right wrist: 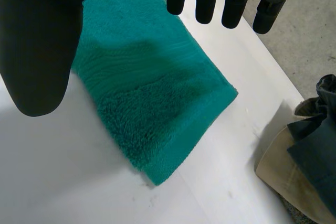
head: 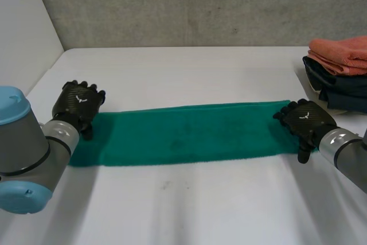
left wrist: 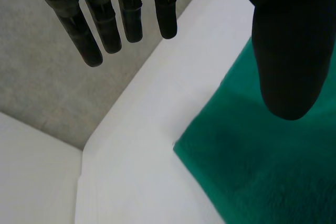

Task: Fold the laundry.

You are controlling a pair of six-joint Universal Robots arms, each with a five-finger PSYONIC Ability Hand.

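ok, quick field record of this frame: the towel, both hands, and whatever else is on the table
green towel: lies flat as one long strip across the white table
left hand: at the strip's left end, fingers straight, holding nothing
right hand: at the strip's right end, fingers straight, holding nothing
contact: left hand is clear of the cloth; cannot tell whether the right hand touches it
pile: orange towel stacked on dark cloth, at the table's right side past the right hand, apart from the strip
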